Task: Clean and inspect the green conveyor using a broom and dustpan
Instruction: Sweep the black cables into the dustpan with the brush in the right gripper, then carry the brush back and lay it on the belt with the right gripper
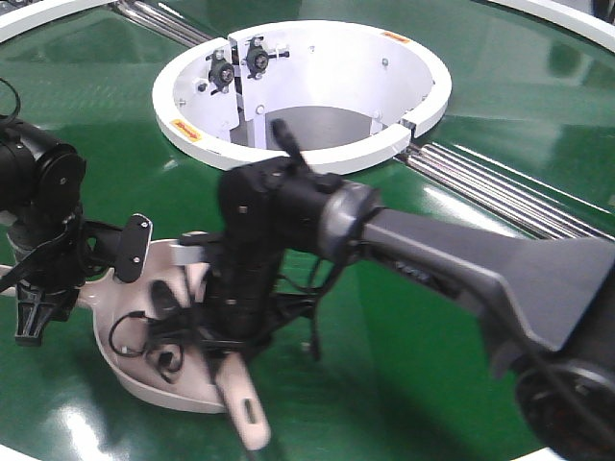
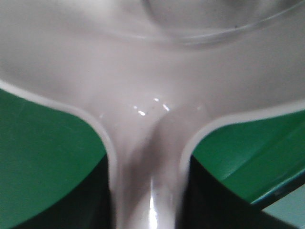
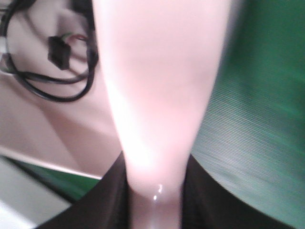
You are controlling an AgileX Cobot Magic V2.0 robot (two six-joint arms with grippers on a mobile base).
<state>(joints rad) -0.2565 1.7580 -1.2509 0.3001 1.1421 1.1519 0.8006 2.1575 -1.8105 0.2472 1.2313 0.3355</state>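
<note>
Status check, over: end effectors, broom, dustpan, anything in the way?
Left end effector shut on dustpan handle. Right end effector shut on broom. Black cable over dustpan.

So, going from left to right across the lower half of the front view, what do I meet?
Left gripper, dustpan, slotted handle of the broom, then the right arm's grey link.

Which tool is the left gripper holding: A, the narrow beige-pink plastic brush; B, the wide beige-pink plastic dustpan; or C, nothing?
B: the left wrist view shows the left gripper clamped on the handle of the wide beige-pink plastic dustpan, which flares out ahead.
</note>
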